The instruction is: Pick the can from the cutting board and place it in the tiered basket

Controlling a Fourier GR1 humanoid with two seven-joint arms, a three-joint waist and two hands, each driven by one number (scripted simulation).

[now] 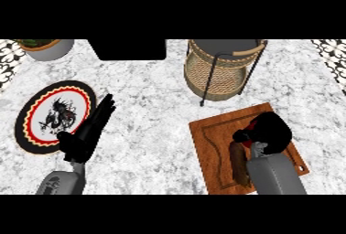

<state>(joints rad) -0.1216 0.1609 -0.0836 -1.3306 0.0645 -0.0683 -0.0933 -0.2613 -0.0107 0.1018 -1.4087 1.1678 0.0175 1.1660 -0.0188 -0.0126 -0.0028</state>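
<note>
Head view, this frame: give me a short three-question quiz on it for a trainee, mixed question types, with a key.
1. True or false: the right hand is over the cutting board, curled round the red can.
2. Which object lies just beyond the left hand on its outer side? A) plate B) tiered basket C) kettle
3. Fill in: the can is not yet in the tiered ____.

Key: 1 true; 2 A; 3 basket.
</note>
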